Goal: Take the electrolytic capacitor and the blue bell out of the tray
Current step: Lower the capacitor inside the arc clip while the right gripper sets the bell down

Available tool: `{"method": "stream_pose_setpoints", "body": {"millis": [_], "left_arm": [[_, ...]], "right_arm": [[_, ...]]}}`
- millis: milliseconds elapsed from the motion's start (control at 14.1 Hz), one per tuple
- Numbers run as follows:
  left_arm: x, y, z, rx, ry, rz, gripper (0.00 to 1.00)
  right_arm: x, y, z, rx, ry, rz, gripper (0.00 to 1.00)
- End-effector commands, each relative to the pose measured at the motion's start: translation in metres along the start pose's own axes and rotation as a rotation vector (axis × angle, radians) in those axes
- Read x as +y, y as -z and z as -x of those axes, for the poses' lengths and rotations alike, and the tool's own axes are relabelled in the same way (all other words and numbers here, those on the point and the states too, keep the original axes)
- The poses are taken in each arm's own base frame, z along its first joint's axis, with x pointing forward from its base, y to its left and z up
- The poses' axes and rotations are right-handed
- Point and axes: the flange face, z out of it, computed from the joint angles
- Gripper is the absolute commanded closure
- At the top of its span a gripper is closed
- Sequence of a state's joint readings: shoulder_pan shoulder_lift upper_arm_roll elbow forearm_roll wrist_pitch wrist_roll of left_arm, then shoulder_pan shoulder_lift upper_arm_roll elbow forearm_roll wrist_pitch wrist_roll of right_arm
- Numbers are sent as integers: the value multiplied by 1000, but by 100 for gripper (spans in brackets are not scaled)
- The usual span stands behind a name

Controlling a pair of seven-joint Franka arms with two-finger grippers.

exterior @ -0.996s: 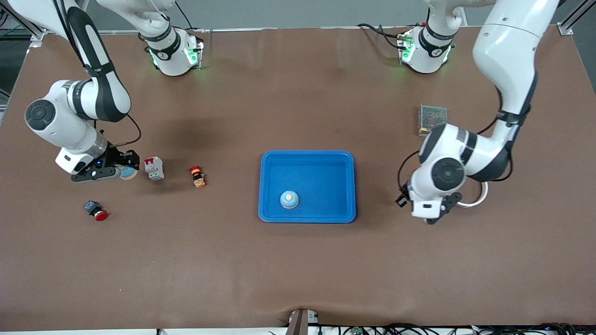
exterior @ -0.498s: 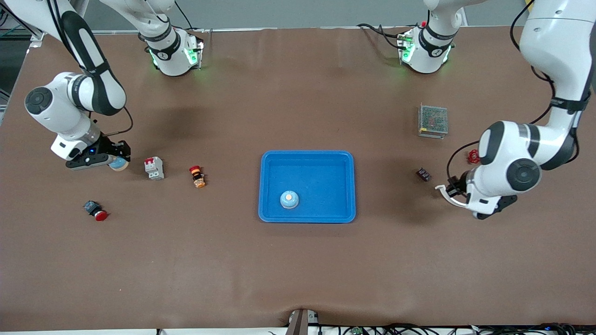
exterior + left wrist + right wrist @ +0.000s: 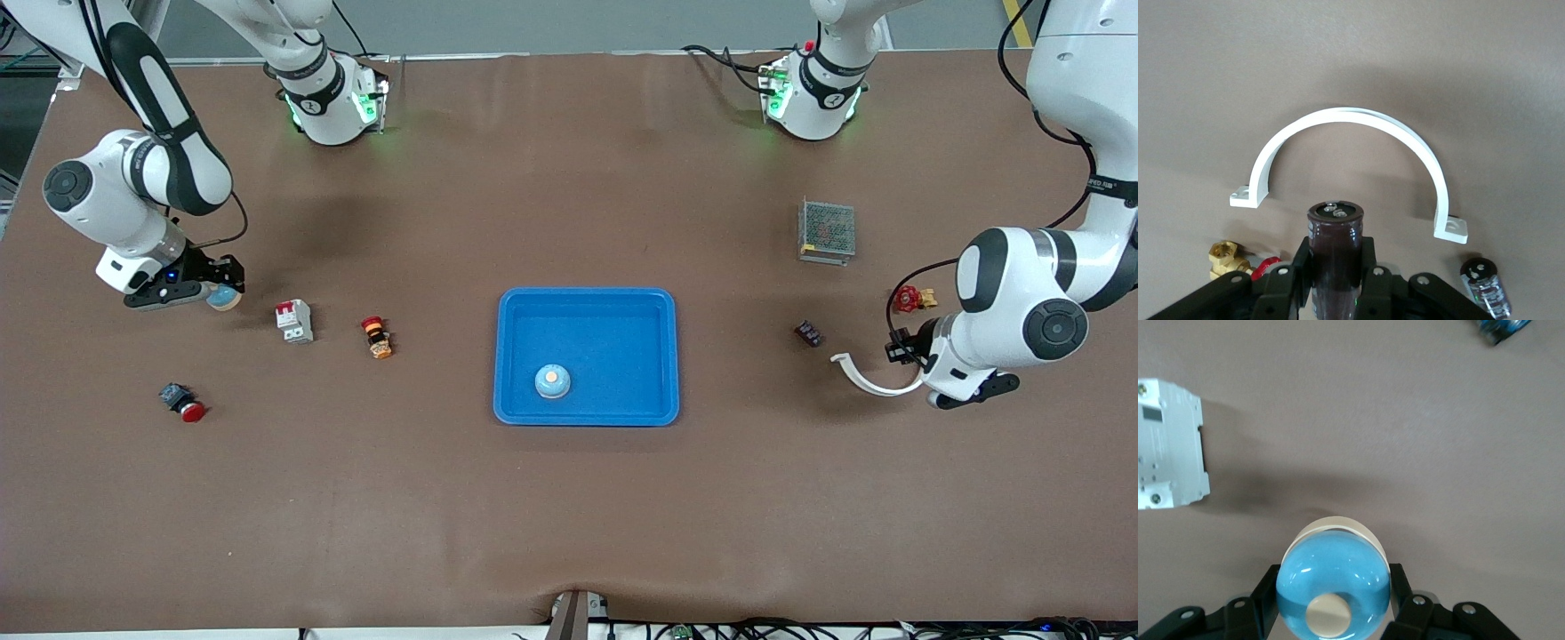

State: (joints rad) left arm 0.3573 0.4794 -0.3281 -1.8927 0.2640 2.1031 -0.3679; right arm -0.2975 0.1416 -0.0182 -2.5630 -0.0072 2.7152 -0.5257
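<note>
My left gripper (image 3: 909, 352) is shut on a dark brown capacitor (image 3: 1335, 240) and holds it upright over the table beside a white curved bracket (image 3: 867, 377), toward the left arm's end. The fingers clamp the capacitor's sides in the left wrist view (image 3: 1335, 259). My right gripper (image 3: 216, 294) is shut on a blue bell (image 3: 224, 298) with a cream button, toward the right arm's end. The bell fills the gap between the jaws in the right wrist view (image 3: 1333, 585). A second blue bell (image 3: 552, 381) sits in the blue tray (image 3: 587, 292) at mid-table.
A white circuit breaker (image 3: 294, 321), an orange-red button (image 3: 377, 338) and a red push button (image 3: 182, 403) lie near my right gripper. A small black capacitor (image 3: 808, 333), a red-handled brass valve (image 3: 909, 299) and a mesh box (image 3: 828, 229) lie near my left gripper.
My left gripper has moved away from the tray toward the left arm's end of the table. My right gripper has moved away from the circuit breaker with the bell in it.
</note>
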Motion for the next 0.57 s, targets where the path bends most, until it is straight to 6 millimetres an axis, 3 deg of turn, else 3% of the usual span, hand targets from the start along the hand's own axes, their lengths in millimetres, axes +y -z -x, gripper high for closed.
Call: {"method": "stream_pose_setpoints", "body": {"millis": [0, 142, 356, 498], "left_arm": [[0, -8, 3, 26, -81, -46, 100], [2, -15, 0, 45, -125, -35, 100], [-18, -28, -7, 48, -210, -14, 100], [-20, -34, -10, 55, -222, -4, 100]], "right_arm": [[-3, -16, 8, -20, 0, -19, 100], [-5, -22, 10, -32, 0, -27, 100], [-5, -29, 11, -44, 0, -34, 100], [-5, -31, 12, -48, 0, -36, 100]]}}
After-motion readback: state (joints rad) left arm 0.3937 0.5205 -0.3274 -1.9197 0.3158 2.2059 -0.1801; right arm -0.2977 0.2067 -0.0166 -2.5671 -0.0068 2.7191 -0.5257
